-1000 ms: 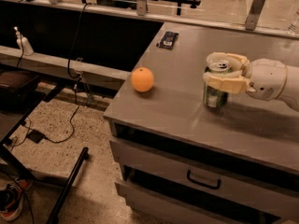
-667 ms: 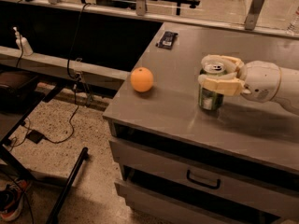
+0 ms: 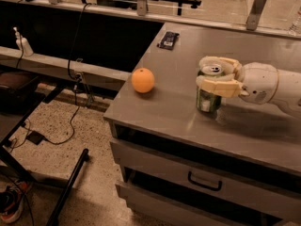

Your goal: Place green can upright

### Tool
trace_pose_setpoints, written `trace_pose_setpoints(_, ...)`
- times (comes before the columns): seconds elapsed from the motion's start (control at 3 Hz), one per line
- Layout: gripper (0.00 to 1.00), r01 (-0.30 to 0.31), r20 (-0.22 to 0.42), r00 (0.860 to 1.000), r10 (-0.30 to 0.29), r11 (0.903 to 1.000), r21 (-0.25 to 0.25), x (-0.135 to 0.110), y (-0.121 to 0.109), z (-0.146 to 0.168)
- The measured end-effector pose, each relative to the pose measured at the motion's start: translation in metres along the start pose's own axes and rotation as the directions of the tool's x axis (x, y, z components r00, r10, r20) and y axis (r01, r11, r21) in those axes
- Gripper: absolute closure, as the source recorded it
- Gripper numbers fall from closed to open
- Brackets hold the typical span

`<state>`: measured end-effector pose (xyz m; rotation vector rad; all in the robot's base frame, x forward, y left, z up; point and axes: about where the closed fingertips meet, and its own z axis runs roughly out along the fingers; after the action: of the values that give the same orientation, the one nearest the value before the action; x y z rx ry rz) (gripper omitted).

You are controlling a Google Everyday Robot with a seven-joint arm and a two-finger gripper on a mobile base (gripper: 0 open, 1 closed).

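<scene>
Gripper opens around the can at its upper wall, mid-table, well right of the left edge; likely light, thin-walled, slick (squeeze gently, near the stiffer rim).

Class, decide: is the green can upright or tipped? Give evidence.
Upright. The green can stands vertical, silver top facing up, the gripper opening around its upper part.

A grey bench with drawers is standing on speckled floor, a black cable is trailing across it, and the end effector is hovering over the bench's right part.
</scene>
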<state>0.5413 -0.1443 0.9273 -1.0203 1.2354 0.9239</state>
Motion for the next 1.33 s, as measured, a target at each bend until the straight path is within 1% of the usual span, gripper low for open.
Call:
trace_pose_setpoints(0.67, 0.23, 0.002, 0.001, 1.000, -0.002, 0.9999, -0.013, -0.0016, 0.0022, 0.0067)
trace_pose_setpoints(1.0, 0.00, 0.003, 0.001, 1.000, -0.002, 0.9998, -0.018, -0.0024, 0.0033, 0.0097)
trace_pose_setpoints(1.33, 0.00, 0.003, 0.001, 1.000, -0.002, 0.9998, -0.018, -0.0024, 0.0033, 0.0097)
